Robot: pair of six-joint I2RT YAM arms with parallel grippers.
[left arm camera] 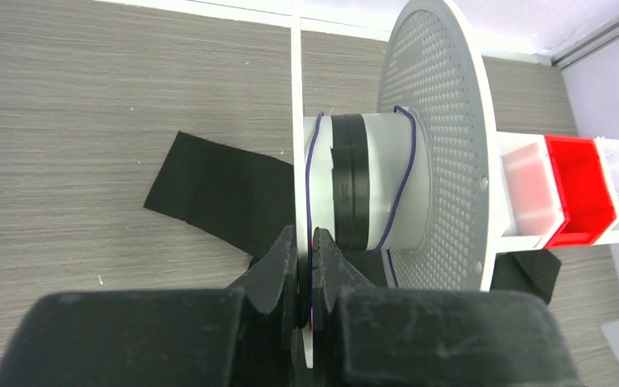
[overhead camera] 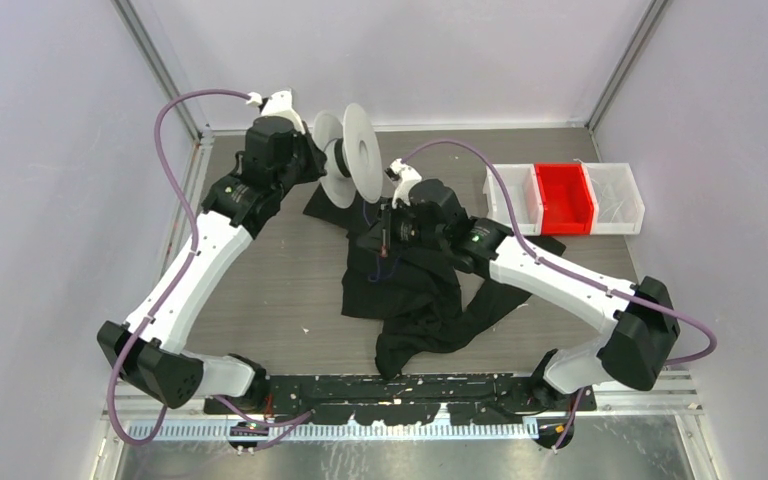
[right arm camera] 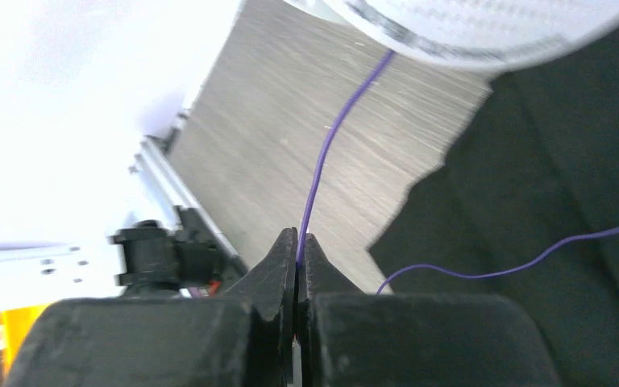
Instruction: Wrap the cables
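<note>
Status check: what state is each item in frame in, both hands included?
spool: on edge, hub barely wound.
left hand: shut on spool's near flange.
cable: few turns on hub, rest trailing off.
right hand: shut on cable, strand runs straight up to spool.
black cloth: crumpled, loose cable tail over it.
red bin: upright, looks empty.

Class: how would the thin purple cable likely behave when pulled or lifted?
Probably floppy: the cable curves loosely across the black cloth. Likely very light, being thread-thin. It may slip, since the right end effector pinches only a sliver.
</note>
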